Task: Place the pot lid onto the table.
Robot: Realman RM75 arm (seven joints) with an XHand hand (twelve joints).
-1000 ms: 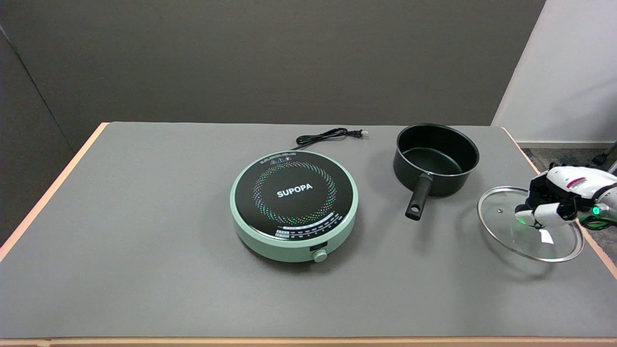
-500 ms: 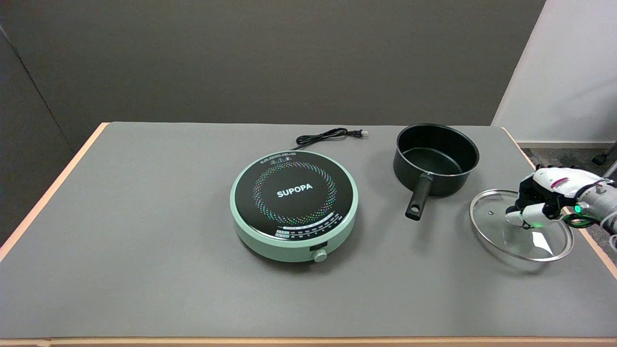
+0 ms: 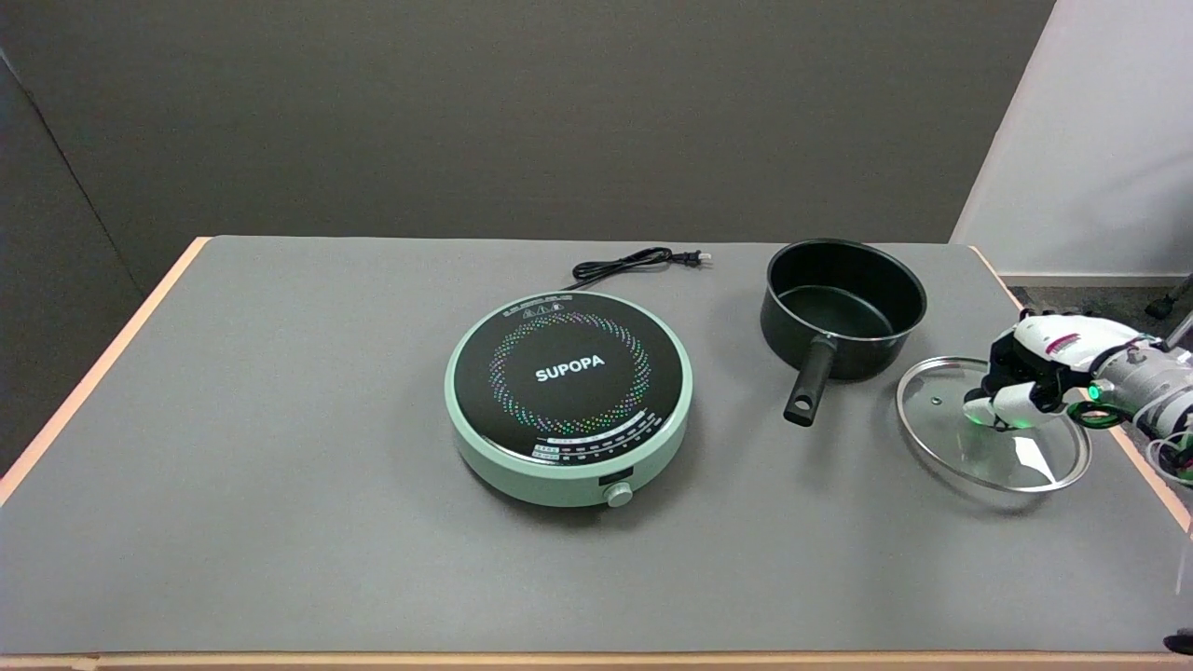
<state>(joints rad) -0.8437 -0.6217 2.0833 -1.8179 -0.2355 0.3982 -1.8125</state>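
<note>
Reaching in from the table's right edge, the right hand (image 3: 1023, 377) is gripping the round glass pot lid (image 3: 990, 436) at its centre, fingers curled closed over the hidden knob. The lid, clear with a thin metal rim, is sitting low over the grey matte table (image 3: 280, 447) near the right edge, tilted slightly; whether it is touching the surface cannot be told. Just beside it, toward the far right corner, a black, deep, round pot (image 3: 843, 306) is standing with its straight black handle pointing toward the near edge. A mint-green round induction cooker (image 3: 569, 396) with a glossy black top is occupying the middle, its black cord (image 3: 634, 263) coiling toward the far edge. Open grey surface is stretching along the near edge and left side.
</note>
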